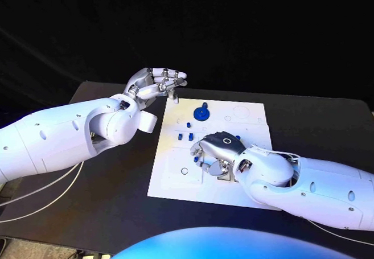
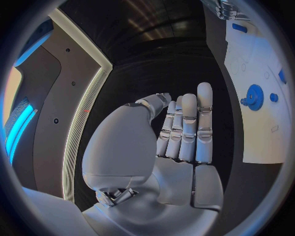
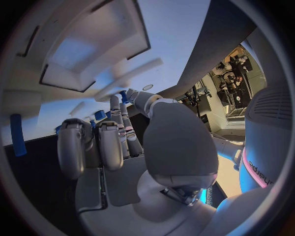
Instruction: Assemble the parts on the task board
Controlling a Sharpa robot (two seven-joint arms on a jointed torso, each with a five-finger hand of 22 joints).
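Note:
The white task board point(image 1: 177, 181) lies in the middle of the black table. A blue gear point(image 1: 202, 113) stands near its far edge, with three small blue pegs point(image 1: 190, 127) just in front of it. My right hand point(image 1: 218, 152) reaches down onto the board's middle, fingers curled. Its thumb and a finger are parted above a small blue part point(image 3: 125, 95), seen under the fingertips as the blue part point(image 1: 197, 160). My left hand point(image 1: 157, 82) hovers above the board's far left corner and holds nothing. In the left wrist view its fingers point(image 2: 187, 125) stretch out side by side, beside the gear point(image 2: 253, 94).
Bare black table point(image 1: 115, 194) surrounds the board on all sides. White cables point(image 1: 42, 194) hang off my left arm by the table's left edge. Empty round holes point(image 1: 237, 110) and outlined slots mark the board's far right part.

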